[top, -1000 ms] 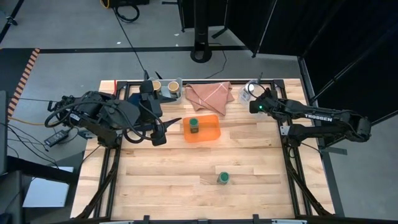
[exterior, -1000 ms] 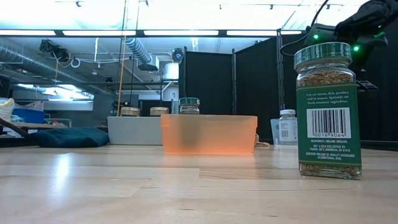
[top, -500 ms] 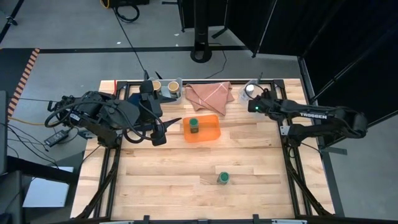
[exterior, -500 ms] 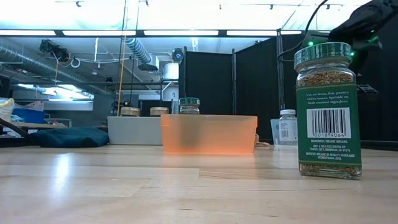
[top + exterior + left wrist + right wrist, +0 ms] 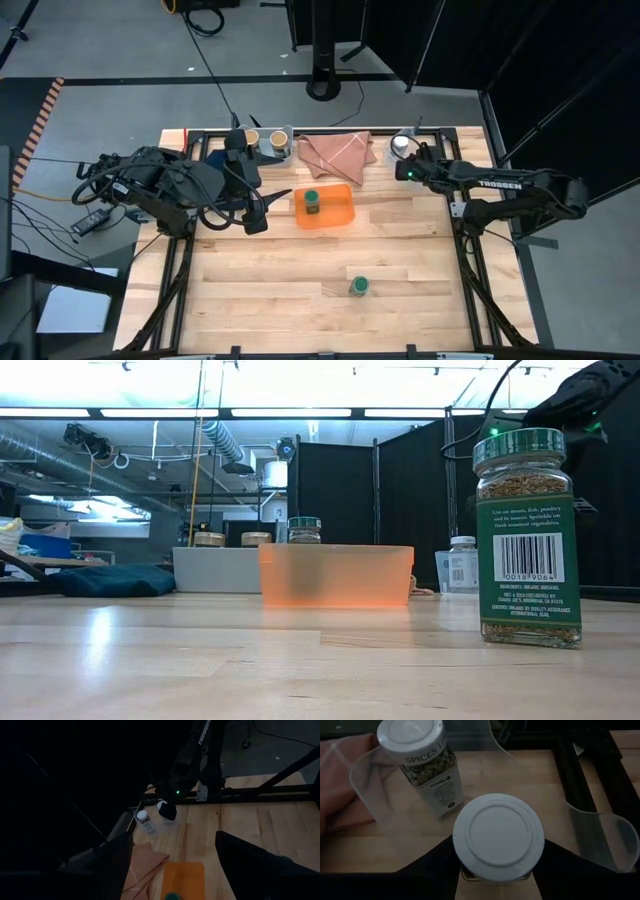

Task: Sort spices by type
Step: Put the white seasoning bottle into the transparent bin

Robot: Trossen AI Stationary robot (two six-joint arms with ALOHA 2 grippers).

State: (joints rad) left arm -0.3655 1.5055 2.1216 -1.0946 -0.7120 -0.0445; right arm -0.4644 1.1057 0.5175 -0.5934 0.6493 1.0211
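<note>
Two white-capped jars stand at the table's far right, one [image 5: 498,836] between my right gripper's spread fingers and one [image 5: 417,755] beyond it. My right gripper [image 5: 403,152] is open above them; the fingers stand on either side of the nearer jar without touching it. Two tan-capped jars [image 5: 252,138] [image 5: 279,138] stand in the pale grey bin [image 5: 215,570]. One green-capped jar [image 5: 312,202] stands in the orange tray [image 5: 338,210], and another [image 5: 359,286] stands on the table near the front. My left gripper [image 5: 275,210] is open and empty left of the tray.
A pink cloth [image 5: 337,152] lies between the bin and the white-capped jars. A dark blue cloth [image 5: 105,580] lies at the far left. The black table frame [image 5: 580,765] runs close behind the white-capped jars. Bare wood lies between the tray and the front jar.
My right gripper has gone down a little over the white-capped jars. Nothing else has moved.
</note>
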